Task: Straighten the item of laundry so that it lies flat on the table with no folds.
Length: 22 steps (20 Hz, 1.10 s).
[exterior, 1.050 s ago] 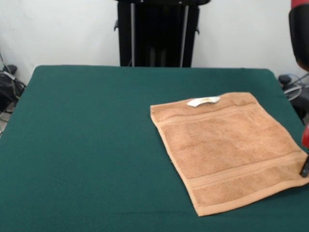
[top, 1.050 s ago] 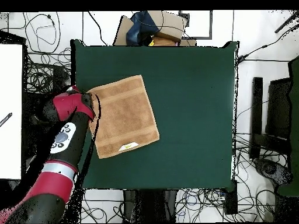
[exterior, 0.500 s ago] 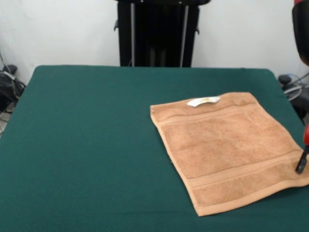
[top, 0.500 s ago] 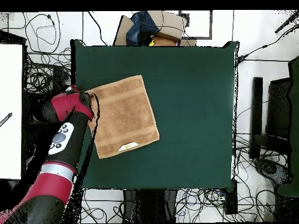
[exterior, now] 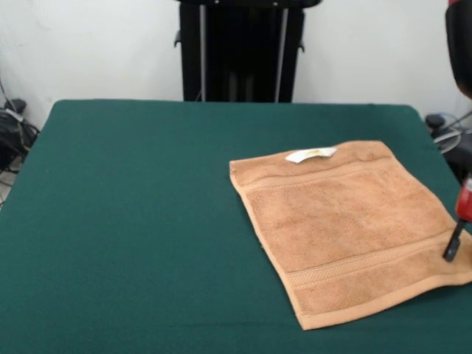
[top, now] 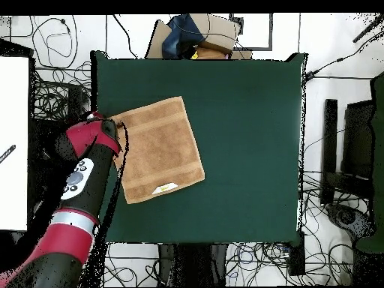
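Towel (exterior: 345, 227) lies flat on my green counter (exterior: 133, 221); gripper (exterior: 451, 251) sits at its corner, and I can't tell its state.

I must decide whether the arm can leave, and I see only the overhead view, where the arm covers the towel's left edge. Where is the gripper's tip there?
Observer: In the front view the gripper shows as a dark tip low over the towel, at its edge beside a woven band. I cannot tell if it touches.
Operator: Is the towel folded under the arm?
Observer: No. The front view shows that side lying flat on the table, as far as the picture reaches.
Operator: Any raised wrinkle in the middle?
Observer: None seen from this low angle; the surface looks level, and the white label lies flat at the hem.
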Motion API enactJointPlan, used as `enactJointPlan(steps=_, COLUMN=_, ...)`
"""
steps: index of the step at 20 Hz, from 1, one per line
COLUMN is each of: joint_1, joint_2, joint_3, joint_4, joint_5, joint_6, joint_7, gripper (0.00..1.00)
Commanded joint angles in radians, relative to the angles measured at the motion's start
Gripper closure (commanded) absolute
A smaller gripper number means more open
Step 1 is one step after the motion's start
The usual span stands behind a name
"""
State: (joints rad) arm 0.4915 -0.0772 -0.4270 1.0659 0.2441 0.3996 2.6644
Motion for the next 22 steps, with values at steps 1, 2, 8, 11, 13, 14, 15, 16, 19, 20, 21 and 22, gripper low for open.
enactJointPlan(steps=1, joint_1=0.014, joint_2=-0.096, joint_3=0.103, joint_4=0.198, joint_5=-0.095, joint_6=0.100, joint_7=-0.060, gripper=0.00)
enactJointPlan(steps=2, joint_1=0.018, joint_2=-0.108, joint_3=0.098, joint_4=0.208, joint_5=-0.102, joint_6=0.113, joint_7=-0.061, gripper=0.00)
enactJointPlan(steps=8, joint_1=0.025, joint_2=-0.164, joint_3=0.087, joint_4=0.254, joint_5=-0.148, joint_6=0.176, joint_7=-0.072, gripper=0.00)
enactJointPlan(steps=11, joint_1=0.019, joint_2=-0.187, joint_3=0.092, joint_4=0.275, joint_5=-0.172, joint_6=0.192, joint_7=-0.079, gripper=0.00)
enactJointPlan(steps=13, joint_1=0.011, joint_2=-0.192, joint_3=0.092, joint_4=0.284, joint_5=-0.188, joint_6=0.198, joint_7=-0.083, gripper=0.00)
enactJointPlan(steps=14, joint_1=0.006, joint_2=-0.197, joint_3=0.092, joint_4=0.296, joint_5=-0.199, joint_6=0.196, joint_7=-0.085, gripper=0.00)
enactJointPlan(steps=15, joint_1=0.001, joint_2=-0.202, joint_3=0.094, joint_4=0.306, joint_5=-0.208, joint_6=0.199, joint_7=-0.090, gripper=0.00)
enactJointPlan(steps=16, joint_1=-0.003, joint_2=-0.209, joint_3=0.097, joint_4=0.320, joint_5=-0.220, joint_6=0.190, joint_7=-0.094, gripper=0.00)
enactJointPlan(steps=19, joint_1=-0.025, joint_2=-0.247, joint_3=0.115, joint_4=0.385, joint_5=-0.255, joint_6=0.153, joint_7=-0.115, gripper=0.00)
enactJointPlan(steps=20, joint_1=-0.031, joint_2=-0.259, joint_3=0.119, joint_4=0.403, joint_5=-0.267, joint_6=0.143, joint_7=-0.120, gripper=0.00)
enactJointPlan(steps=21, joint_1=-0.037, joint_2=-0.270, joint_3=0.124, joint_4=0.420, joint_5=-0.280, joint_6=0.138, joint_7=-0.127, gripper=0.00)
enactJointPlan(steps=22, joint_1=-0.042, joint_2=-0.281, joint_3=0.127, joint_4=0.435, joint_5=-0.293, joint_6=0.134, joint_7=-0.133, gripper=0.00)
